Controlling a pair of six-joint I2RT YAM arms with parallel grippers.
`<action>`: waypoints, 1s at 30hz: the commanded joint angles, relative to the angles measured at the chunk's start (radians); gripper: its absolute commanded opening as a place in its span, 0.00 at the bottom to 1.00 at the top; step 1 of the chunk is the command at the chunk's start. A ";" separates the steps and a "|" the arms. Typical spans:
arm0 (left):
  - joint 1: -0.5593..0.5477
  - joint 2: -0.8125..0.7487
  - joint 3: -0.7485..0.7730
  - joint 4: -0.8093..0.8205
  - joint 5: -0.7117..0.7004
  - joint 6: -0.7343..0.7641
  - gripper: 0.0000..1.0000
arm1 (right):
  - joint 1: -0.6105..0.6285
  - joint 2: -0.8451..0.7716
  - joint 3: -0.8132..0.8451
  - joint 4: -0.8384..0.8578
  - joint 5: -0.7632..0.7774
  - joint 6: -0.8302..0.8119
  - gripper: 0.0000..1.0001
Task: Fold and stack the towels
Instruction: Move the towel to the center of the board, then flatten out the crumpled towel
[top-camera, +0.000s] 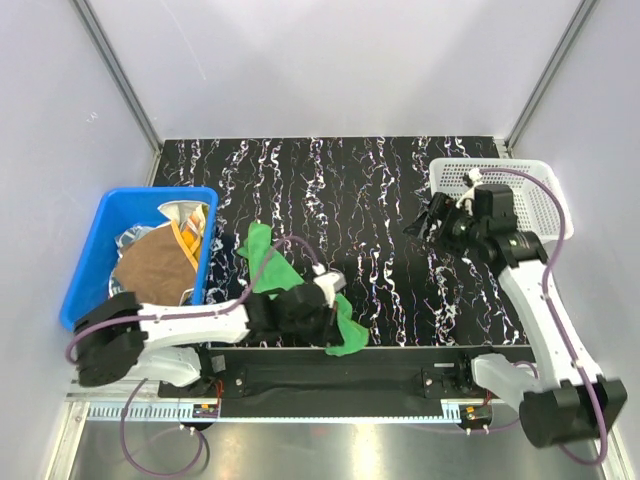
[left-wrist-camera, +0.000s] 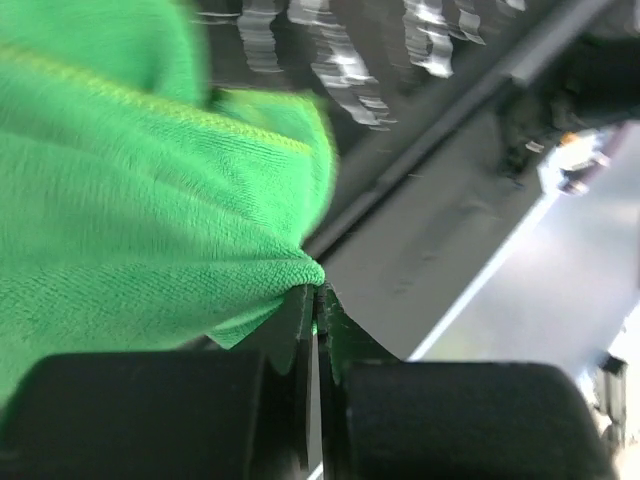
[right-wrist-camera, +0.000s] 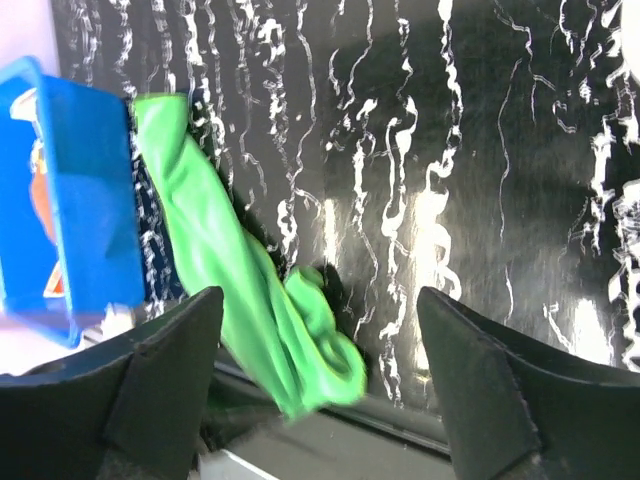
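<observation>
One green towel (top-camera: 262, 262) is counted at the near left. One blue bin (top-camera: 98, 235) is seen at the left, with further towels (top-camera: 158, 262) heaped inside, their number not discernible. One white basket (top-camera: 540, 188) is counted at the far right. Two arms are counted: left arm (top-camera: 190, 322), right arm (top-camera: 545, 305).

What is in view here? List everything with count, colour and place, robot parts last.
green towel: one, plain green, crumpled in a long strip on the table's near left part, one edge pinched
cloths: several, brown, orange-yellow and pale, piled in the bin
blue bin: one, blue, at the table's left edge
white mesh basket: one, white, far right corner of the table
table: one, black with white streaks
left gripper: one, black, shut on the green towel's edge near the front edge of the table
right gripper: one, black, open and holding nothing, above the table beside the basket
</observation>
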 joint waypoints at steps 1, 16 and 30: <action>-0.061 0.088 0.111 0.228 0.004 -0.045 0.00 | 0.007 0.086 0.005 0.158 -0.018 -0.002 0.83; 0.626 -0.346 0.208 -0.567 -0.372 0.130 0.62 | 0.559 0.844 0.274 0.444 -0.096 -0.075 0.64; 0.857 -0.271 0.215 -0.485 -0.196 0.203 0.64 | 0.667 0.956 0.193 0.531 -0.007 -0.048 0.47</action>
